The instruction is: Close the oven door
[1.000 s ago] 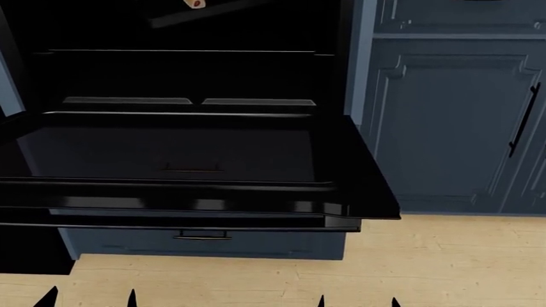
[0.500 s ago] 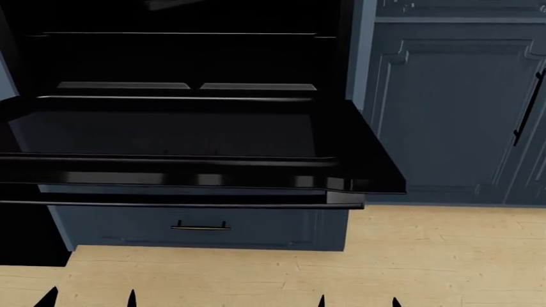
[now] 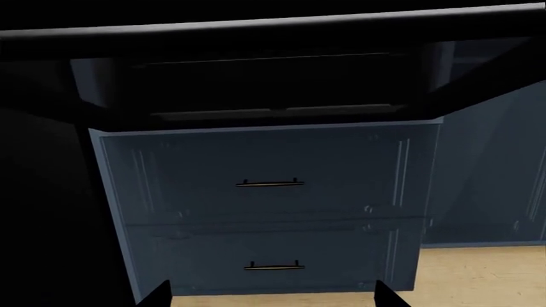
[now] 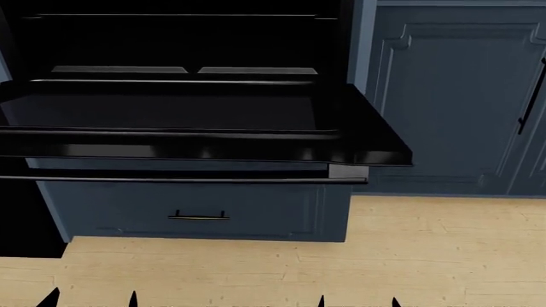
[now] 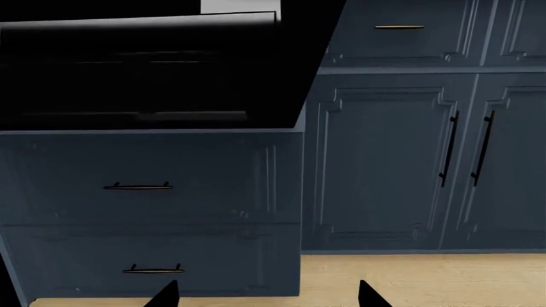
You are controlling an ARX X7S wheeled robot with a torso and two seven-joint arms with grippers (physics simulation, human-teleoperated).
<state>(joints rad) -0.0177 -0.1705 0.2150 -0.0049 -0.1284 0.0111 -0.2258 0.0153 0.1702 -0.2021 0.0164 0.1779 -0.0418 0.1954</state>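
The oven door [image 4: 196, 112] is a wide glossy black slab lying open and flat, sticking out from the dark oven cavity [image 4: 179, 38]. Its long black bar handle [image 4: 183, 180] runs along the near edge. Seen from below, the oven door [image 3: 256, 77] fills the upper part of the left wrist view, and the oven door [image 5: 145, 70] also shows in the right wrist view. My left gripper [image 4: 91, 300] and right gripper [image 4: 358, 302] sit low, well below the door and apart from it. The left gripper [image 3: 271, 295] and right gripper [image 5: 267, 294] are both open and hold nothing.
Navy drawer fronts [image 4: 201, 211] with small brass handles [image 3: 270, 183] stand under the door. Tall blue cabinet doors [image 4: 444, 96] with black bar handles [image 5: 449, 148] are to the right. Light wood floor [image 4: 426, 256] lies in front. A dark gap [image 4: 25, 217] is left of the drawers.
The head view has shifted: the oven door and cavity sit higher in the frame, and more drawer front and floor show below. The gripper tips keep their places.
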